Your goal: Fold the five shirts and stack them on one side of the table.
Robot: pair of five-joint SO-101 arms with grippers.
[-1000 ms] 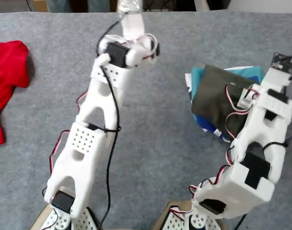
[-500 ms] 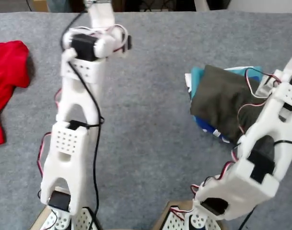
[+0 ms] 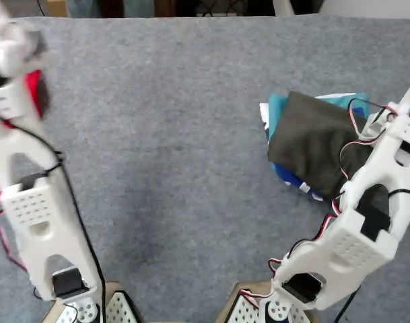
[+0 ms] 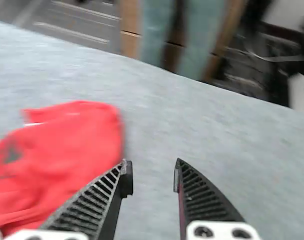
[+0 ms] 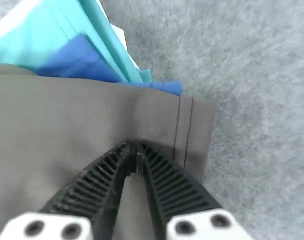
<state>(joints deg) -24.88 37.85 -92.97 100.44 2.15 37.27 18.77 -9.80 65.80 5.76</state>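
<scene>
A crumpled red shirt (image 4: 57, 145) lies at the table's left edge, partly hidden under the left arm (image 3: 29, 202) in the high view. My left gripper (image 4: 152, 168) hangs open well above and beside it, nothing between its fingers. On the right side sits a stack of folded shirts (image 3: 312, 145): an olive-brown one (image 5: 67, 125) on top, with teal (image 5: 52, 35) and blue (image 5: 72, 62) ones under it. My right gripper (image 5: 136, 150) is shut, its tips together over the olive-brown shirt near its hemmed edge.
The grey felt table (image 3: 184, 148) stretches between the two arms. The right arm (image 3: 366, 215) leans over the near right corner of the stack. Furniture and a person's legs stand beyond the table's far edge (image 4: 191, 75).
The left arm has swung from the table's middle far to the left, ending over the red shirt. The right arm shifted slightly right, then held beside the stack.
</scene>
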